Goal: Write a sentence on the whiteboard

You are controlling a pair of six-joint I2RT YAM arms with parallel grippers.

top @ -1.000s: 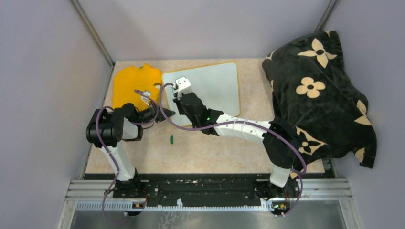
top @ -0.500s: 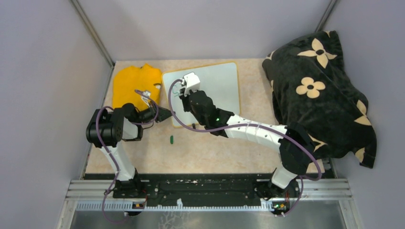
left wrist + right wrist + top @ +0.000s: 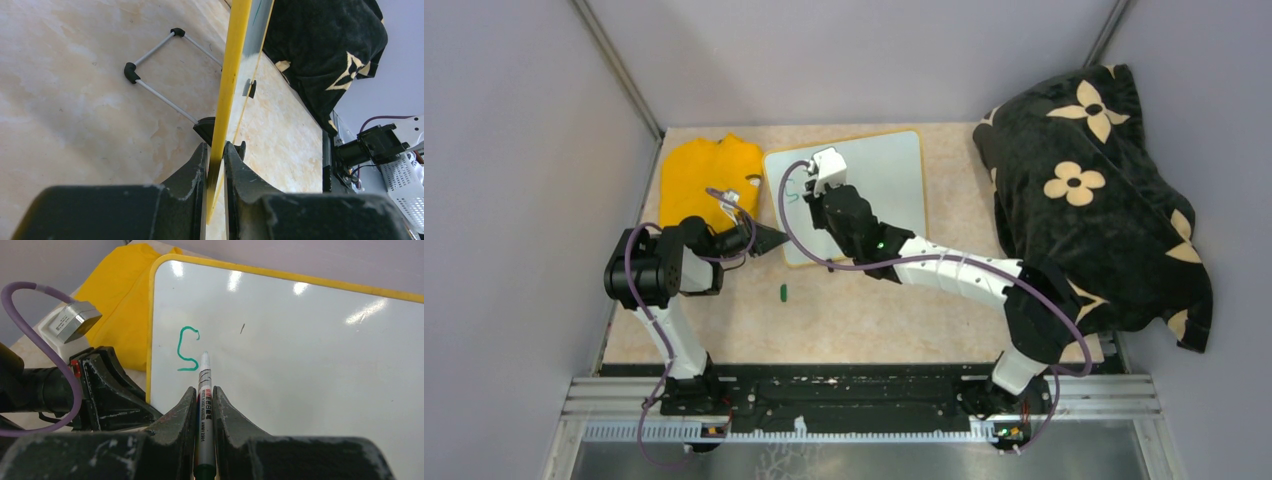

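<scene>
Left fingers (image 3: 192,170) clamp the yellow-framed glossy white whiteboard (image 3: 227,85) to steady it, while right fingers (image 3: 182,410) pinch a slim white marker (image 3: 204,390) for writing.

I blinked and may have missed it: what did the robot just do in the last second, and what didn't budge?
The right gripper, shut on the marker, lifted and shifted slightly over the whiteboard, uncovering a green S. Nothing was taken or released. The left gripper stays clamped on the board's edge; the small green object and yellow cloth have not moved.
</scene>
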